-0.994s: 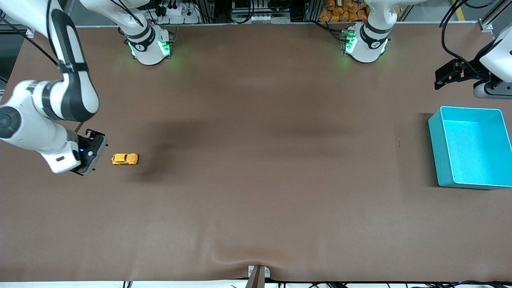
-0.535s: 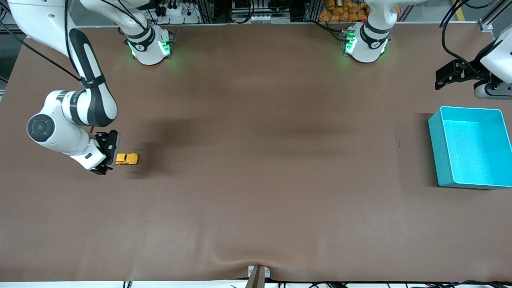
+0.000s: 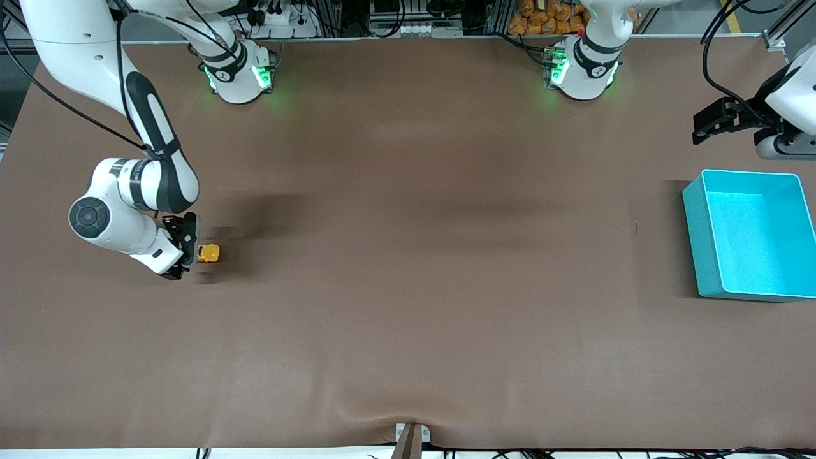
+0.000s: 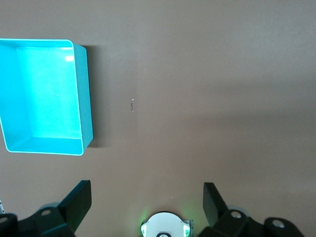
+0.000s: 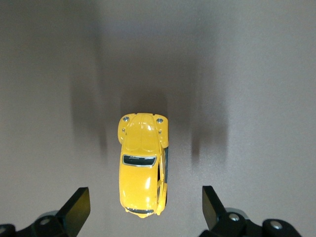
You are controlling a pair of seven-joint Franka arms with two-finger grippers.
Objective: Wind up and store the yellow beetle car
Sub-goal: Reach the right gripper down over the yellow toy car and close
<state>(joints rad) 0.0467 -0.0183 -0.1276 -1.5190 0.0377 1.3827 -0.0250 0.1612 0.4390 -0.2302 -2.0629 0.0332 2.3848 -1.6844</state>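
The yellow beetle car (image 3: 210, 254) stands on its wheels on the brown table near the right arm's end. In the right wrist view the car (image 5: 142, 163) lies lengthwise, with its rear end between the two black fingers (image 5: 78, 206). My right gripper (image 3: 183, 252) hangs open just over that end and touches nothing; it covers part of the car in the front view. My left gripper (image 3: 713, 121) waits open and empty high over the table's edge at the left arm's end, and the left wrist view shows its jaws spread wide.
An open turquoise bin (image 3: 696, 233) stands at the left arm's end of the table, also seen as the turquoise bin (image 4: 85, 98). A small dark speck (image 3: 635, 227) lies beside it. The two arm bases (image 3: 239, 75) stand along the table's top edge.
My right arm has swung toward the car and lowered, so its open gripper now sits over the car's rear end. The car and the left arm have not moved.
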